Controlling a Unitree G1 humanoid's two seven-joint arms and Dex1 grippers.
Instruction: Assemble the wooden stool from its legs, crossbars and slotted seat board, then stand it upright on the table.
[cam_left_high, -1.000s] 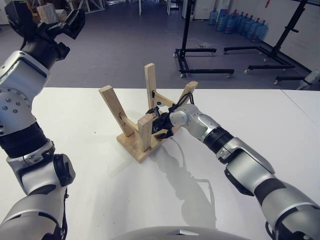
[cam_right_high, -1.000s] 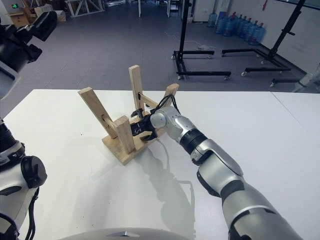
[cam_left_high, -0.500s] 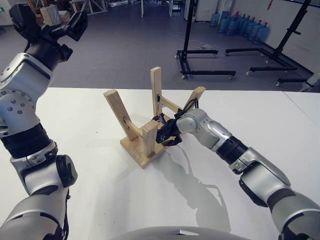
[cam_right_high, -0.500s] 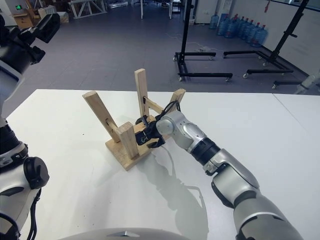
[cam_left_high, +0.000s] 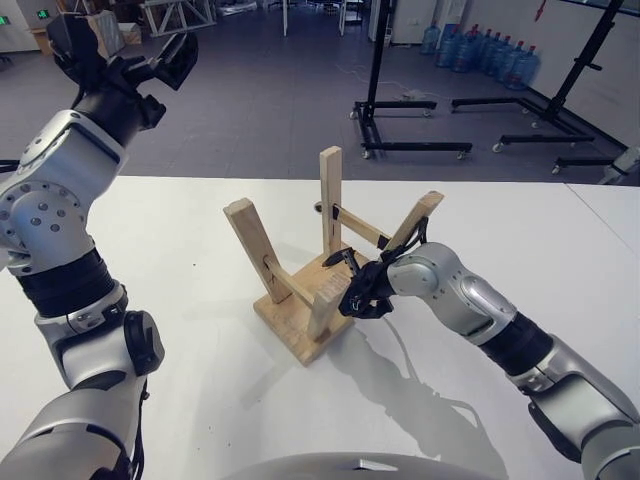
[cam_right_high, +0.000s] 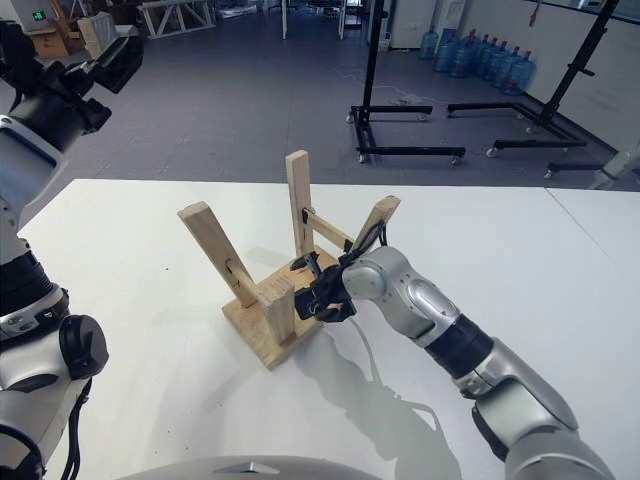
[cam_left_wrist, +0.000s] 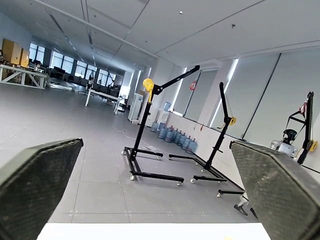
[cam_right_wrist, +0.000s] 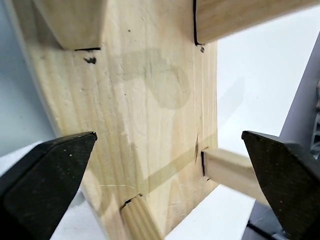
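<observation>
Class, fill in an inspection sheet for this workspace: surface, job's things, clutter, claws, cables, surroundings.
Surface: white table, flat.
Job's things: wooden stool upside down; seat board flat on the table; four legs pointing up; crossbars joining them.
Clutter: small dark object on the table behind the stool's back leg.
Claws: right claw open at the seat board's edge, among the legs; left claw open, held high, apart from the stool, holding nothing.
Cables: black cable looped at the right wrist.
Surroundings: black wheeled frames and water bottles on the floor beyond.
</observation>
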